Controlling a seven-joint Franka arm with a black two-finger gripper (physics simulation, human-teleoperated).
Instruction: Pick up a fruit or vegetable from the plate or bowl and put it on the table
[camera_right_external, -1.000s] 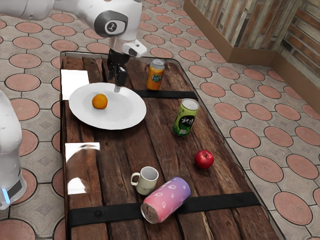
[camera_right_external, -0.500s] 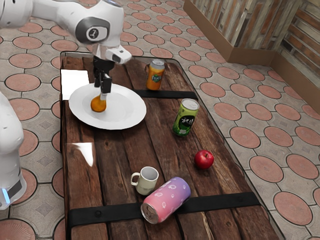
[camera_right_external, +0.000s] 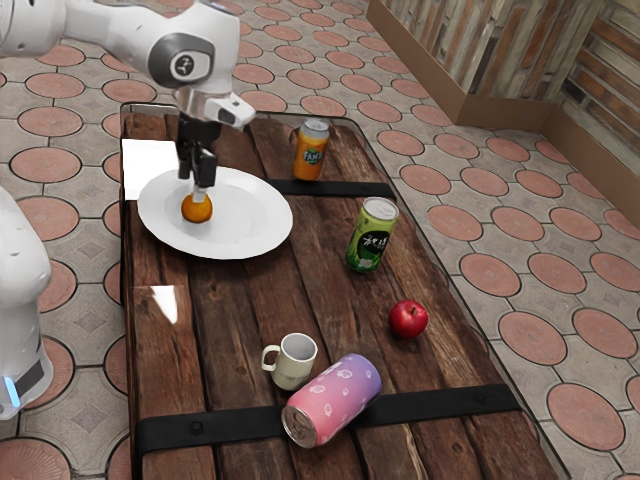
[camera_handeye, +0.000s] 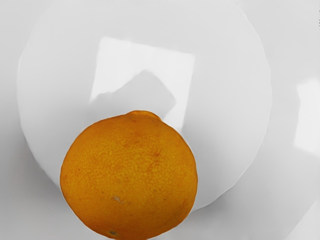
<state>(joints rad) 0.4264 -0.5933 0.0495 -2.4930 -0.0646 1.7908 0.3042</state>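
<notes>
My gripper (camera_right_external: 200, 192) points down over the white plate (camera_right_external: 262, 226), its lower end right at the top of the orange (camera_right_external: 197, 210). Whether it grips the fruit cannot be made out. The orange rests in the plate, toward the exterior view's left part of it. From the hand's camera, the orange (camera_handeye: 129, 175) looms large and close under the hand, with the glossy plate (camera_handeye: 225, 100) around it.
On the wooden table (camera_right_external: 260, 290) stand a Fanta can (camera_right_external: 311, 150), a green can (camera_right_external: 372, 236) and a mug (camera_right_external: 293, 362). A red apple (camera_right_external: 408, 319) sits near one long edge. A pink-purple can (camera_right_external: 333, 400) lies on its side.
My gripper has moved toward the exterior view's left and down, from elsewhere over the plate to the orange. The orange has shifted slightly toward the near side of the plate.
</notes>
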